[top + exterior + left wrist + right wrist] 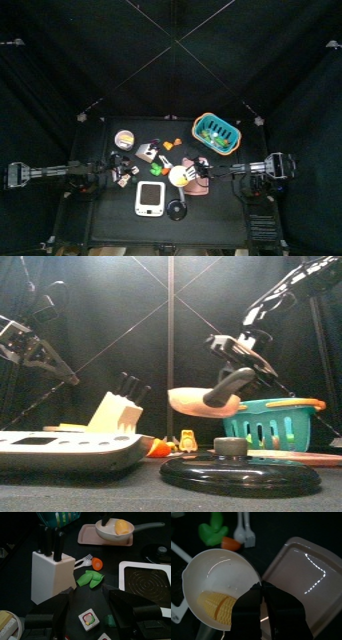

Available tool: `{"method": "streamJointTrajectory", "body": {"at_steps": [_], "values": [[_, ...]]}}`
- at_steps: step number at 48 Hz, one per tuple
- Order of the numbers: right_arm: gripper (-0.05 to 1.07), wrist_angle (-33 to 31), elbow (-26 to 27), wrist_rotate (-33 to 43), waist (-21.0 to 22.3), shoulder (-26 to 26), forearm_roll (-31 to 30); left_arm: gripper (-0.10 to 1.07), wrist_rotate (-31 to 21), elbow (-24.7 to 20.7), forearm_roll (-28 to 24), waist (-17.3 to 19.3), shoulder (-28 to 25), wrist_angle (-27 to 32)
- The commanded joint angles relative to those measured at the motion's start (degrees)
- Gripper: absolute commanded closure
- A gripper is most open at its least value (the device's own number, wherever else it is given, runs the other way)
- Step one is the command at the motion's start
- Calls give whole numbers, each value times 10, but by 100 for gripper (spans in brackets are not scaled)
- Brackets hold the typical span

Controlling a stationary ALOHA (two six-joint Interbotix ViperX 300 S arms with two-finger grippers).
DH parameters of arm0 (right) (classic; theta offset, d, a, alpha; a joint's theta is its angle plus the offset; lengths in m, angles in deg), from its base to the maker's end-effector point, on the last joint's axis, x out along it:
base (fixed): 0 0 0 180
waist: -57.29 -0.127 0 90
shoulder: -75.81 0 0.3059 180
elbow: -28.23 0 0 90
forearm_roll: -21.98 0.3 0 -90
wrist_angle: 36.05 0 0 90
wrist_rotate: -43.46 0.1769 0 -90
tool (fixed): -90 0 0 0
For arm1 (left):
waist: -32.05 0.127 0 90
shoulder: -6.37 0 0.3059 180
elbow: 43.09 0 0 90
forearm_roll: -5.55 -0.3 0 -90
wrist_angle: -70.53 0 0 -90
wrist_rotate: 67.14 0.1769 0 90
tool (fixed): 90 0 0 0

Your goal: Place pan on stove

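Note:
The pan (218, 577) is small and round, white inside with a yellow piece of corn in it. My right gripper (261, 591) is shut on the pan's rim. In the front view the pan (201, 402) hangs above the table, held by the right gripper (231, 386). From above, the pan (181, 176) is by the pink pad's edge, just right of the stove (150, 197), a white slab with a grey patch. The stove also shows in the left wrist view (145, 579) and the front view (67, 446). My left gripper (92, 614) is open and empty, at the table's left.
The pink square pad (308, 562) lies under the pan. A dark round disc (234, 470) lies in front of the stove's right side. A knife block (50, 569), a teal basket (214, 128), green and orange toy food (90, 578) and a white fork (83, 560) lie behind.

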Motion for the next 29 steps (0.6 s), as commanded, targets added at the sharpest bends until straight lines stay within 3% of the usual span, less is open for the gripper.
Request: {"method": "streamJointTrajectory", "body": {"at_steps": [1,15,29], "values": [[65,2,50,-1,-15,8,-2,11,-1,-7,1,2,-2,-2],[65,1,168,-1,-64,105,-11,11,-2,-7,0,2,-2,-1],[65,1,252,-2,-74,182,-10,11,-1,-6,4,3,-2,4]]}}
